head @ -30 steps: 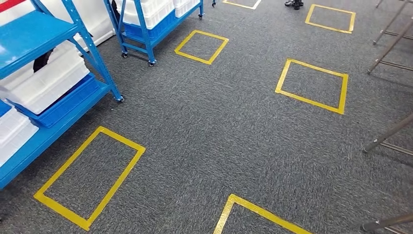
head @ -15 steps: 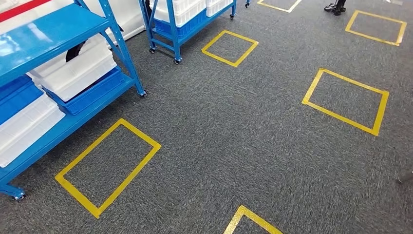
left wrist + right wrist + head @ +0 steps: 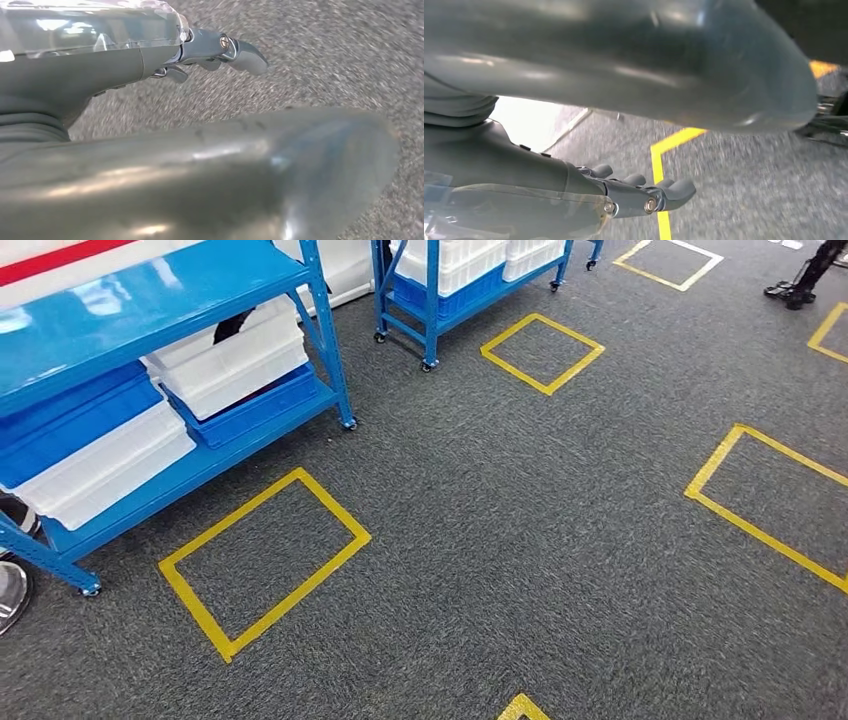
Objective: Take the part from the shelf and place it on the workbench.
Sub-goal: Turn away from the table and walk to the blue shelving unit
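A blue shelf (image 3: 140, 300) stands at the left of the head view, with white bins (image 3: 235, 360) and blue trays on its lower levels. A dark object (image 3: 232, 328) pokes out of the upper white bin; what it is cannot be told. My left hand (image 3: 200, 50) hangs over grey carpet, fingers stretched out and holding nothing. My right hand (image 3: 634, 192) also hangs above the carpet near a yellow tape line, fingers loosely extended and empty.
A second blue wheeled shelf (image 3: 432, 290) with white bins stands further back. Yellow tape squares (image 3: 334, 503) mark the grey carpet. A person's shoes (image 3: 795, 290) are at the far right. A round silver base (image 3: 12, 590) sits by the shelf's near leg.
The camera has turned left: the whole floor has slid rightward in the picture, and more of the near blue shelf and its bins has come into view.
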`<state>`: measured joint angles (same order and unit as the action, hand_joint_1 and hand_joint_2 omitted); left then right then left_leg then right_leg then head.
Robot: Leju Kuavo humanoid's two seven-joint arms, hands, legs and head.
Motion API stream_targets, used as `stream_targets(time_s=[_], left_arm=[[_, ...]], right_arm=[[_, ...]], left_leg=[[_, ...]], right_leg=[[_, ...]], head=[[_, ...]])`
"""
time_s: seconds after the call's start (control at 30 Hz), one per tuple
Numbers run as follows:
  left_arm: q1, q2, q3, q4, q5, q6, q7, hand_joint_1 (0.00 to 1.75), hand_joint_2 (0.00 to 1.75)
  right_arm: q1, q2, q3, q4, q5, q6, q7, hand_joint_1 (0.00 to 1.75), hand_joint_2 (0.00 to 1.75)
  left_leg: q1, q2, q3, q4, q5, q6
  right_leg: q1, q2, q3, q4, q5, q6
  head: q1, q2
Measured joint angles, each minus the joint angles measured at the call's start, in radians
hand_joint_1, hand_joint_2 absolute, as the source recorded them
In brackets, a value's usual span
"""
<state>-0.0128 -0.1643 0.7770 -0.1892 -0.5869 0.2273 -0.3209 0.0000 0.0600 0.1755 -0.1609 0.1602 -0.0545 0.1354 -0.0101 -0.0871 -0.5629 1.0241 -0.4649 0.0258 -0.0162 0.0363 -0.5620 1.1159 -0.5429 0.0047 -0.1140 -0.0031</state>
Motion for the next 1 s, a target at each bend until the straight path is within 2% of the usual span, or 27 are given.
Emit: stream_targets(time_s=[0.03, 0.07, 0.1, 0.13, 0.17, 0.23, 0.27, 0.3, 0.33, 0.37, 0.4, 0.43, 0.47, 0.53, 0.6, 0.63, 0.67, 0.7, 0.73, 0.8, 0.87, 0.9, 0.93, 0.97, 1.0], left_arm=[[0.000, 0.000, -0.002, 0.000, -0.001, -0.002, 0.001, 0.00, 0.00], [-0.001, 0.001, -0.004, 0.000, -0.003, -0.004, 0.001, 0.00, 0.00], [-0.001, 0.001, -0.005, 0.000, -0.004, -0.005, 0.002, 0.00, 0.00], [-0.001, 0.002, -0.007, 0.000, -0.005, -0.006, 0.002, 0.00, 0.00], [0.001, 0.003, -0.008, 0.000, -0.006, -0.007, 0.002, 0.00, 0.00], [0.002, 0.005, -0.009, 0.000, -0.008, -0.009, 0.002, 0.00, 0.00], [0.001, 0.005, -0.010, 0.000, -0.009, -0.011, 0.002, 0.00, 0.00], [-0.001, 0.006, -0.011, 0.000, -0.010, -0.014, 0.002, 0.00, 0.00], [-0.002, 0.006, -0.011, 0.000, -0.012, -0.016, 0.002, 0.00, 0.00], [-0.001, 0.006, -0.012, 0.000, -0.013, -0.018, 0.003, 0.00, 0.00], [0.000, 0.006, -0.013, 0.000, -0.015, -0.018, 0.003, 0.00, 0.00], [0.002, 0.006, -0.014, 0.000, -0.016, -0.019, 0.004, 0.00, 0.00], [0.004, 0.006, -0.015, 0.000, -0.018, -0.020, 0.005, 0.00, 0.00], [0.003, 0.008, -0.017, 0.000, -0.021, -0.020, 0.005, 0.00, 0.00], [0.001, 0.011, -0.019, 0.000, -0.022, -0.021, 0.005, 0.00, 0.00], [0.002, 0.011, -0.021, 0.000, -0.023, -0.020, 0.005, 0.00, 0.00], [0.004, 0.012, -0.022, 0.000, -0.024, -0.020, 0.006, 0.00, 0.00], [0.006, 0.012, -0.023, 0.000, -0.024, -0.020, 0.006, 0.00, 0.00], [0.006, 0.013, -0.025, 0.000, -0.024, -0.020, 0.006, 0.00, 0.00], [0.002, 0.013, -0.027, 0.000, -0.026, -0.021, 0.005, 0.00, 0.00], [-0.002, 0.013, -0.029, 0.000, -0.029, -0.022, 0.005, 0.00, 0.00], [-0.002, 0.013, -0.031, 0.000, -0.030, -0.024, 0.005, 0.00, 0.00], [0.000, 0.013, -0.032, 0.001, -0.031, -0.026, 0.005, 0.00, 0.00], [0.002, 0.013, -0.033, 0.001, -0.032, -0.027, 0.005, 0.00, 0.00], [0.004, 0.013, -0.034, 0.001, -0.033, -0.029, 0.005, 0.00, 0.00]], right_arm=[[0.001, 0.000, 0.000, 0.001, 0.000, 0.000, 0.000, 0.00, 0.00], [0.001, 0.000, 0.000, 0.001, 0.000, 0.000, -0.001, 0.00, 0.00], [0.000, 0.000, 0.000, 0.002, 0.000, 0.000, -0.001, 0.00, 0.00], [-0.002, 0.000, 0.000, 0.002, 0.000, 0.000, -0.001, 0.00, 0.00], [-0.003, 0.001, 0.000, 0.001, 0.000, 0.000, -0.001, 0.00, 0.00], [-0.002, 0.003, 0.000, 0.001, 0.000, 0.001, -0.001, 0.00, 0.00], [0.000, 0.003, 0.000, 0.001, 0.001, 0.001, -0.001, 0.00, 0.00], [0.003, 0.003, 0.000, 0.001, 0.001, 0.002, 0.000, 0.00, 0.00], [0.004, 0.003, 0.000, 0.001, 0.001, 0.002, 0.000, 0.00, 0.00], [0.005, 0.003, 0.000, 0.001, 0.001, 0.003, 0.000, 0.00, 0.00], [0.005, 0.003, 0.000, 0.001, 0.001, 0.003, 0.000, 0.00, 0.00], [0.004, 0.003, -0.001, 0.001, 0.000, 0.003, 0.000, 0.00, 0.00], [0.003, 0.003, -0.001, 0.001, 0.000, 0.003, 0.000, 0.00, 0.00], [0.003, 0.004, -0.001, 0.002, -0.001, 0.003, 0.002, 0.00, 0.00], [0.000, 0.004, -0.003, 0.002, -0.008, -0.002, 0.005, 0.00, 0.00], [-0.003, 0.005, -0.006, 0.002, -0.014, -0.008, 0.005, 0.00, 0.00], [-0.006, 0.006, -0.009, 0.001, -0.022, -0.015, 0.004, 0.00, 0.00], [-0.008, 0.006, -0.013, 0.001, -0.029, -0.022, 0.004, 0.00, 0.00], [-0.009, 0.007, -0.018, 0.000, -0.035, -0.027, 0.003, 0.00, 0.00], [-0.008, 0.007, -0.027, 0.000, -0.041, -0.029, 0.004, 0.00, 0.00], [-0.007, 0.007, -0.033, 0.000, -0.044, -0.028, 0.004, 0.00, 0.00], [-0.005, 0.006, -0.034, 0.000, -0.045, -0.028, 0.004, 0.00, 0.00], [-0.004, 0.005, -0.035, 0.000, -0.045, -0.027, 0.005, 0.00, 0.00], [-0.001, 0.004, -0.037, 0.000, -0.045, -0.027, 0.005, 0.00, 0.00], [0.003, 0.003, -0.039, 0.001, -0.045, -0.026, 0.005, 0.00, 0.00]], left_leg=[[0.000, -0.011, 0.001, 0.002, -0.003, -0.005], [0.001, -0.020, -0.001, 0.003, -0.006, -0.011], [0.002, -0.029, -0.003, 0.002, -0.006, -0.018], [0.003, -0.038, -0.005, 0.001, -0.007, -0.024], [0.004, -0.031, -0.006, 0.004, -0.009, -0.029], [0.003, 0.018, -0.027, 0.055, -0.036, -0.039], [0.004, 0.049, -0.053, 0.108, -0.061, -0.043], [0.006, 0.068, -0.090, 0.176, -0.090, -0.047], [0.009, 0.075, -0.127, 0.240, -0.111, -0.050], [0.010, 0.078, -0.154, 0.280, -0.115, -0.051], [0.011, 0.080, -0.164, 0.287, -0.101, -0.050], [0.010, 0.083, -0.153, 0.251, -0.068, -0.046], [0.007, 0.093, -0.126, 0.186, -0.025, -0.038], [-0.006, 0.131, -0.071, 0.072, 0.020, -0.019], [-0.019, 0.148, -0.050, 0.032, 0.015, -0.004], [-0.020, 0.139, -0.043, 0.023, 0.013, 0.002], [-0.017, 0.129, -0.033, 0.012, 0.010, 0.007], [-0.014, 0.122, -0.018, 0.000, 0.008, 0.011], [-0.010, 0.116, -0.003, -0.011, 0.006, 0.015], [-0.006, 0.104, 0.017, -0.022, 0.000, 0.020], [-0.003, 0.089, 0.031, -0.023, -0.013, 0.019], [-0.002, 0.083, 0.041, -0.022, -0.021, 0.016], [0.001, 0.077, 0.054, -0.022, -0.031, 0.012], [0.005, 0.073, 0.068, -0.021, -0.042, 0.006], [0.008, 0.070, 0.080, -0.019, -0.053, -0.001]], right_leg=[[-0.001, 0.019, 0.013, -0.044, 0.019, -0.002], [0.000, 0.033, 0.020, -0.066, 0.022, -0.005], [0.002, 0.035, 0.021, -0.072, 0.018, -0.009], [0.002, 0.026, 0.024, -0.074, 0.017, -0.015], [0.002, 0.015, 0.028, -0.079, 0.017, -0.022], [0.000, -0.009, 0.040, -0.088, 0.015, -0.035], [0.001, -0.022, 0.046, -0.090, 0.012, -0.040], [0.004, -0.036, 0.051, -0.091, 0.007, -0.043], [0.006, -0.049, 0.056, -0.091, 0.001, -0.045], [0.009, -0.062, 0.063, -0.091, -0.006, -0.045], [0.011, -0.075, 0.071, -0.091, -0.013, -0.045], [0.013, -0.086, 0.081, -0.091, -0.022, -0.045], [0.015, -0.098, 0.093, -0.091, -0.031, -0.045], [0.018, -0.120, 0.114, -0.094, -0.049, -0.038], [0.018, -0.138, 0.128, -0.098, -0.056, -0.027], [0.016, -0.143, 0.135, -0.096, -0.055, -0.021], [0.014, -0.140, 0.139, -0.088, -0.052, -0.016], [0.012, -0.122, 0.136, -0.064, -0.050, -0.012], [0.010, -0.097, 0.119, -0.027, -0.055, -0.008], [0.005, -0.049, 0.044, 0.087, -0.094, -0.002], [-0.001, -0.038, -0.041, 0.178, -0.135, 0.006], [-0.004, -0.038, -0.066, 0.185, -0.133, 0.011], [-0.006, -0.038, -0.076, 0.161, -0.109, 0.015], [-0.009, -0.038, -0.074, 0.109, -0.063, 0.019], [-0.012, -0.038, -0.068, 0.051, -0.005, 0.023]], head=[[0.000, 0.000], [0.000, 0.000], [0.000, 0.000], [0.000, 0.000], [0.000, 0.000], [0.000, 0.000], [0.000, 0.000], [0.000, 0.000], [0.000, 0.000], [0.000, 0.000], [0.000, 0.000], [0.000, 0.000], [0.000, 0.000], [0.000, 0.000], [-0.001, 0.000], [-0.001, 0.000], [-0.001, 0.000], [-0.001, 0.000], [-0.001, 0.000], [-0.001, 0.000], [-0.001, 0.000], [-0.001, 0.000], [-0.001, 0.000], [-0.001, 0.000], [-0.001, 0.000]])
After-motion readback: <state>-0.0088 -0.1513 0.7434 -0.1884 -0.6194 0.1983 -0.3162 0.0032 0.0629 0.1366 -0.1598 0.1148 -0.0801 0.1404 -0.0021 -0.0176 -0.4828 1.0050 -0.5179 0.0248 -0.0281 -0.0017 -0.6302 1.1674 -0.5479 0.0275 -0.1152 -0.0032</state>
